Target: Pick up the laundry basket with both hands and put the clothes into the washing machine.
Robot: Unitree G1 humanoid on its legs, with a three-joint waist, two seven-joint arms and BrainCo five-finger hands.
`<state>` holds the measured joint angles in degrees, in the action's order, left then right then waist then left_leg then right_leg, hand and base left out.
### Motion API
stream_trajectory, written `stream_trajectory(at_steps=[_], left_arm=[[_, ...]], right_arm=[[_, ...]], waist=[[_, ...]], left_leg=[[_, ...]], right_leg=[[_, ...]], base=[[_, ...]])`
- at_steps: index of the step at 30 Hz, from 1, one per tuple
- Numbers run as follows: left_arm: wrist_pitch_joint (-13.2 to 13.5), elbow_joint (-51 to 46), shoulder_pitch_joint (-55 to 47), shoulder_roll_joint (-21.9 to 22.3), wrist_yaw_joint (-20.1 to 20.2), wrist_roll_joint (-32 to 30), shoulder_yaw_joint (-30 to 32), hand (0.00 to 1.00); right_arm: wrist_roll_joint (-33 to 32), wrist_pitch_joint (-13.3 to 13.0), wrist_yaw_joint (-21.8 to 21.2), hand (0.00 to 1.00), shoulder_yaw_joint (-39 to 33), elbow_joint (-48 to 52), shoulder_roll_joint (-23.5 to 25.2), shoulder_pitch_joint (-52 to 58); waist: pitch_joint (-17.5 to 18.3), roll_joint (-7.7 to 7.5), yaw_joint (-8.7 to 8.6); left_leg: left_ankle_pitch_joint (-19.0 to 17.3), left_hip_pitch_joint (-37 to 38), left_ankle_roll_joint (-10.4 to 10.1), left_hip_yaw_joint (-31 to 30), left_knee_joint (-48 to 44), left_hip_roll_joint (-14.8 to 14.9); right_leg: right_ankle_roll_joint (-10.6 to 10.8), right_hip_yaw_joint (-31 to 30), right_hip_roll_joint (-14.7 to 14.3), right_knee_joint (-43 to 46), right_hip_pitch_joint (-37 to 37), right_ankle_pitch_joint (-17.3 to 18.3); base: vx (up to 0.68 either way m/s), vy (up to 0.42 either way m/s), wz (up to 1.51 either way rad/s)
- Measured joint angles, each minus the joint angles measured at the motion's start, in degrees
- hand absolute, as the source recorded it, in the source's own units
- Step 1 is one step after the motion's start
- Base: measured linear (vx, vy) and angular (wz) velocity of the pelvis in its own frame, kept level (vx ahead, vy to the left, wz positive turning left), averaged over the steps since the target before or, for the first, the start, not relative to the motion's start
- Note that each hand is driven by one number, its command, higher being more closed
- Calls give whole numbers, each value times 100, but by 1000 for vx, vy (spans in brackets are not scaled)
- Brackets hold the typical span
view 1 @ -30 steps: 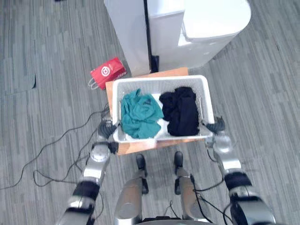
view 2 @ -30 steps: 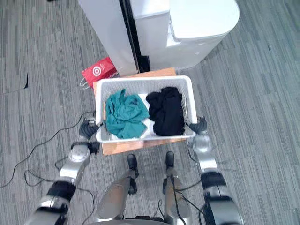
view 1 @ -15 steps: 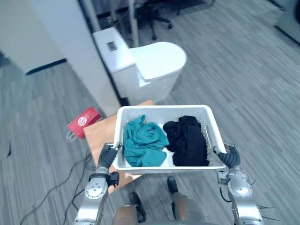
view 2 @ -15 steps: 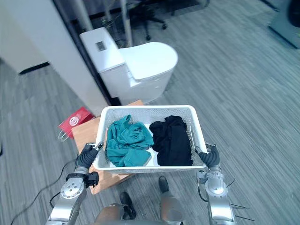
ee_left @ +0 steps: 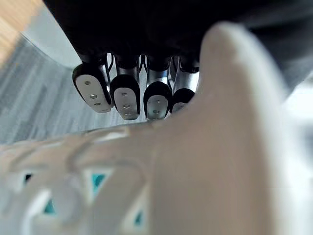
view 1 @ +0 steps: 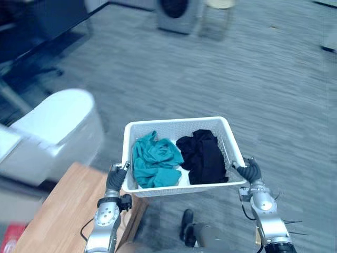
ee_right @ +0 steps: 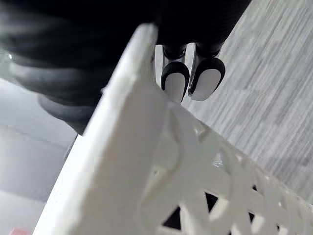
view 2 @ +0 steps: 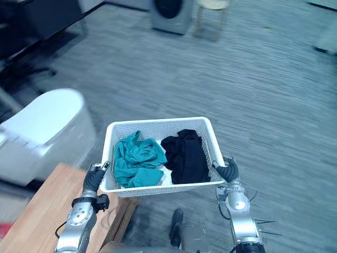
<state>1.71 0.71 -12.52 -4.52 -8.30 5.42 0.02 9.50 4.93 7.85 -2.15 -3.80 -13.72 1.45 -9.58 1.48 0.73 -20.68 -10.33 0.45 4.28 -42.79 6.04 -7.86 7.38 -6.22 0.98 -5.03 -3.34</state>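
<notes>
I hold the white laundry basket in the air between both hands. My left hand is curled on its left rim, my right hand on its right rim. Inside lie a teal garment on the left and a black garment on the right. In the left wrist view the fingers hook round the basket's rim; in the right wrist view the fingers bend over the rim. A washing machine with a dark round door stands far ahead on the grey floor.
A wooden table is below the basket at the lower left. A white rounded appliance stands at the left. A light stool is beside the washing machine. Open grey floor stretches ahead and to the right.
The camera has swung right: the white appliance and table slid to the left, and the washing machine came into view far ahead. The basket was lifted off the table and stays in both hands.
</notes>
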Motion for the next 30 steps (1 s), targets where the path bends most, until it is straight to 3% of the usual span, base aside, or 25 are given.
stream_trajectory(at_steps=[1, 3, 4, 5, 6, 7, 9, 10, 11, 12, 13, 14, 15, 17, 19, 21, 22, 24, 25, 26, 27, 28, 29, 30], left_arm=[[11, -2, -2, 1, -25, 9, -34, 100], [16, -9, 4, -18, -50, 9, -44, 100], [16, -10, 5, 3, -49, 10, -40, 100], [11, -12, -23, 105, -50, 11, -7, 100], [13, -22, 7, 98, -47, 10, 20, 100], [1, -10, 49, 119, -39, 9, 17, 100], [-23, -8, 19, 201, -38, 9, 64, 100], [-24, -7, 0, 205, -37, 9, 64, 100], [-24, 101, -17, 193, -2, 9, 11, 100], [-72, 235, -26, 93, 60, 7, 3, 100], [-115, 235, -46, 46, 66, 1, 1, 100], [-126, 230, -117, -35, 68, -2, -24, 100], [-128, 228, -183, -53, 62, -3, -57, 100], [-127, 211, -173, -105, 62, -2, -82, 100], [-135, 226, -80, -214, 63, 0, -232, 100], [-144, 239, 30, -273, 65, -1, -366, 100], [-145, 244, 94, -316, 61, -22, -384, 100], [-144, 272, 93, -386, 63, -57, -437, 100], [-146, 383, 133, -225, 63, -60, -444, 100], [-143, 388, 166, -98, 65, -77, -442, 100], [-138, 396, 205, -64, 68, -97, -446, 100], [-135, 452, 285, 10, 70, -102, -461, 100], [-138, 498, 279, 38, 79, -96, -456, 100], [-138, 510, 253, 55, 75, -93, -468, 100]], right_arm=[[0, 0, 0, 100, 5, 0, -44, 1], [1, 0, 1, 100, 10, 26, -75, 0], [2, 7, 16, 100, 20, 30, -94, 5], [1, 11, 73, 100, 78, 53, -93, 39], [1, 11, 103, 100, 88, 63, -79, 40], [-2, 45, 165, 100, 71, 46, -138, 41], [-1, 53, 196, 100, 56, 54, -25, 67], [0, 53, 196, 100, 28, 53, 35, 92], [3, 53, 189, 100, -34, 43, 202, 174], [12, 53, 185, 100, -73, -9, 315, 306], [12, 53, 181, 100, -78, -49, 380, 368], [12, 52, 147, 100, -63, -166, 446, 412], [13, 53, 108, 100, -69, -259, 466, 410], [11, 50, 74, 100, -82, -265, 469, 422], [10, 49, 74, 100, -182, -264, 457, 434], [7, 49, 75, 100, -293, -263, 437, 444], [5, 49, 86, 100, -304, -228, 440, 453], [7, 49, 89, 100, -309, -157, 428, 524], [7, 50, 89, 100, -334, -155, 344, 521], [7, 54, 90, 100, -415, -155, 331, 525], [5, 53, 90, 100, -461, -150, 332, 523], [5, 50, 96, 100, -495, -143, 315, 525], [4, 54, 99, 100, -487, -137, 321, 534], [2, 62, 140, 100, -487, -109, 335, 559]], waist=[[-3, 10, 46], [-6, 53, 56], [-7, 54, 92], [39, 161, 255], [26, 182, 286], [50, 293, 271], [98, 194, 303], [94, 137, 327], [90, 16, 320], [88, -107, 277], [80, -154, 229], [80, -183, 148], [76, -104, 142], [76, -27, 52], [41, 78, -68], [-27, 135, -150], [-51, -55, -220], [-27, -127, -300], [30, 177, -303], [138, 367, -305], [127, 424, -318], [91, 515, -330], [46, 562, -315], [0, 593, -301]], left_leg=[[2, -97, -28, -127, 313, -185], [181, -464, -307, -238, 1317, -479], [603, -628, -431, -95, 1870, -505], [964, -576, -397, 135, 2070, -344], [963, -626, -388, 244, 1869, -330], [833, -753, -174, 271, 1455, -218], [750, -620, 212, 377, 1572, -300], [751, -502, 377, 393, 1687, -320], [686, -219, 525, 385, 1794, -487], [608, 103, 588, 302, 1863, -703], [549, 316, 663, 215, 1937, -806], [433, 661, 758, 51, 2103, -942], [355, 1010, 806, -84, 2289, -959], [273, 1334, 796, -423, 2567, -881], [205, 1609, 716, -750, 2811, -642], [208, 2035, 682, -859, 3091, -401], [200, 2539, 385, -808, 3284, -432], [70, 2974, 137, -813, 3327, -425], [43, 3218, 38, -804, 3230, -156], [258, 3075, -317, -816, 2748, 57], [450, 2930, -551, -820, 2337, 148], [1170, 2449, -727, -792, 1208, 299], [2282, 1843, -1107, -795, -98, 486], [2213, 1335, -1089, -677, -1239, 720]], right_leg=[[0, -75, 1, -105, 102, 0], [20, -317, -5, -481, 386, 5], [127, -591, -21, -701, 540, 64], [320, -891, -144, -515, 528, 181], [328, -978, -124, -226, 440, 248], [410, -896, -170, -252, 523, 249], [590, -853, -75, 269, 351, 742], [795, -825, -16, 759, 176, 1018], [1801, -749, 177, 2239, -298, 1587], [2304, -700, 453, 3608, -679, 1671], [2292, -600, 578, 4208, -865, 1656], [2085, -329, 865, 5065, -1095, 1773], [1621, -17, 1120, 5270, -1303, 1927], [1181, 239, 1279, 4806, -1636, 2110], [1088, 183, 1193, 3748, -1954, 1975], [1288, 137, 1186, 2076, -2129, 1146], [1587, -8, 1382, 675, -2163, 519], [1409, -41, 1433, 490, -2140, 361], [1094, -123, 1187, 965, -2153, -570], [917, -82, 980, 1419, -2276, -790], [890, 17, 905, 1644, -2290, -770], [744, 132, 759, 1916, -2163, -380], [635, 171, 647, 1872, -1775, -114], [559, 231, 515, 1730, -1410, 46]], base=[[217, 71, -137], [190, 83, -102], [251, 73, -131], [296, 73, -131], [322, 89, -94], [316, 151, -31], [342, 160, -5], [365, 117, 19], [405, 100, 51], [433, 93, 68], [491, 51, 85], [527, 8, 72], [637, -13, 67], [583, -72, 72], [554, -170, 83], [662, -243, 61], [655, -264, 43], [662, -259, 24], [813, -267, -2], [816, -262, -9], [775, -305, -5], [890, -351, -5], [865, -349, -1], [698, -258, 4]])
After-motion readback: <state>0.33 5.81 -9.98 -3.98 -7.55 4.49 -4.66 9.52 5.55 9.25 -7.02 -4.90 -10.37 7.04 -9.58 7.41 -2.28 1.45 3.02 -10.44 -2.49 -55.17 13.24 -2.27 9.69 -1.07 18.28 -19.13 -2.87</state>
